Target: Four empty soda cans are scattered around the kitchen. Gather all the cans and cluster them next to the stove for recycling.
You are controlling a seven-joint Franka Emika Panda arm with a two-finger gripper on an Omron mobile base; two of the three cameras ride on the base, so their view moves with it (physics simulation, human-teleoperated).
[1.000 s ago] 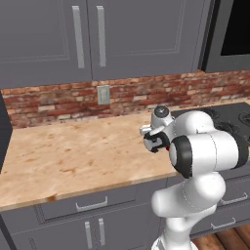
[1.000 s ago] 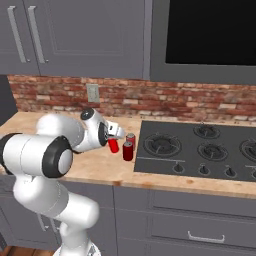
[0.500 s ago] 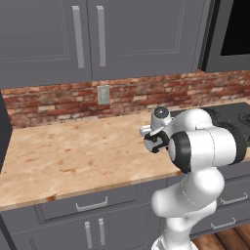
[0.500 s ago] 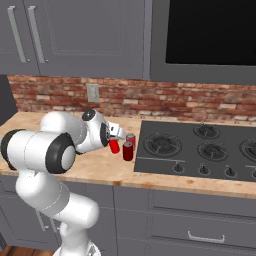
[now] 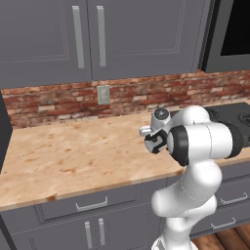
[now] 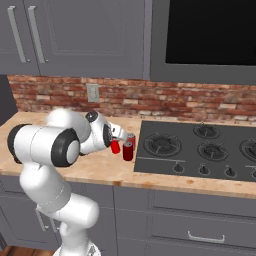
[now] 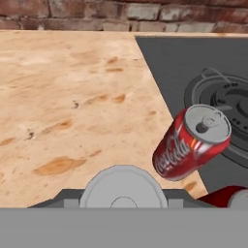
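My gripper (image 6: 116, 145) is shut on a red soda can (image 6: 115, 147), held low over the counter just left of the black stove (image 6: 165, 162). From the hand view the held can's silver top (image 7: 123, 190) sits at the bottom centre. Two more red cans stand close by at the stove's left edge: one (image 6: 128, 151) toward the front and one (image 6: 131, 139) behind it. In the hand view the back can (image 7: 191, 143) stands by the stove (image 7: 169, 63), and another can (image 7: 226, 197) is cut off at the lower right. The left base view has my hand (image 5: 155, 139) over the counter.
The tan counter (image 6: 95, 170) runs left from the stove to a dark edge. A brick backsplash with a wall outlet (image 6: 93, 92) lies behind it, and grey cabinets (image 5: 88, 39) hang above. A dark appliance window (image 6: 210, 35) sits over the burners.
The arm's elbow has shifted slightly; the gripper and its can stay almost where they were, beside the two standing cans.
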